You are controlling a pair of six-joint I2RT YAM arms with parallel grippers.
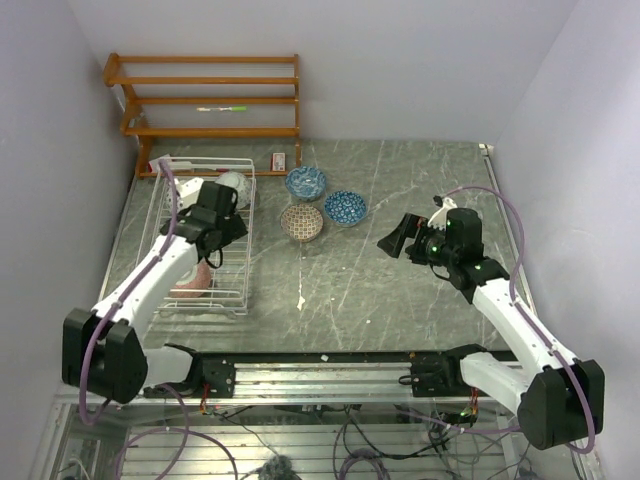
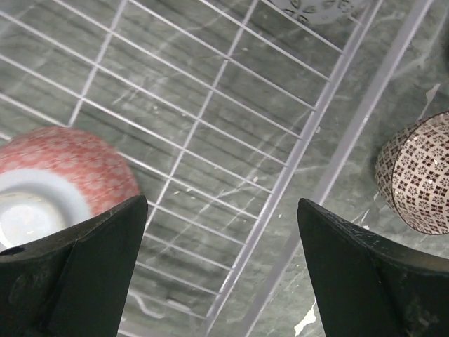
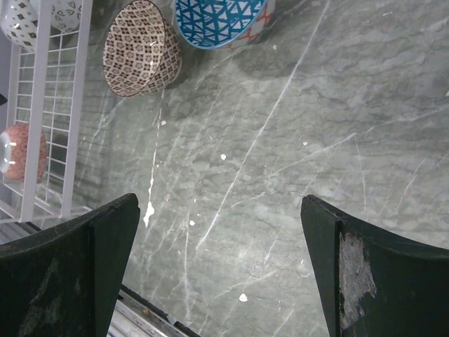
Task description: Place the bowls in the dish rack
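Three bowls show inside the dish rack (image 1: 249,255), which stands along the left edge of the tabletop (image 1: 390,300): a red bowl (image 1: 192,283) lying upside down toward the rack's near end, and two pale bowls (image 1: 235,185) at its far end. Three more sit close together on the tabletop just right of the rack's far end: a brownish bowl (image 1: 301,222) nearest the rack, a far blue bowl (image 1: 305,182) behind it, and a right blue bowl (image 1: 345,207) beside them. The left claw (image 2: 223,228) hangs over the middle of the rack, spread wide and grasping nothing. The right claw (image 3: 221,217) hovers released over the right half of the tabletop, well apart from the bowls. A wooden shelf (image 1: 210,80) stands at the far left corner.
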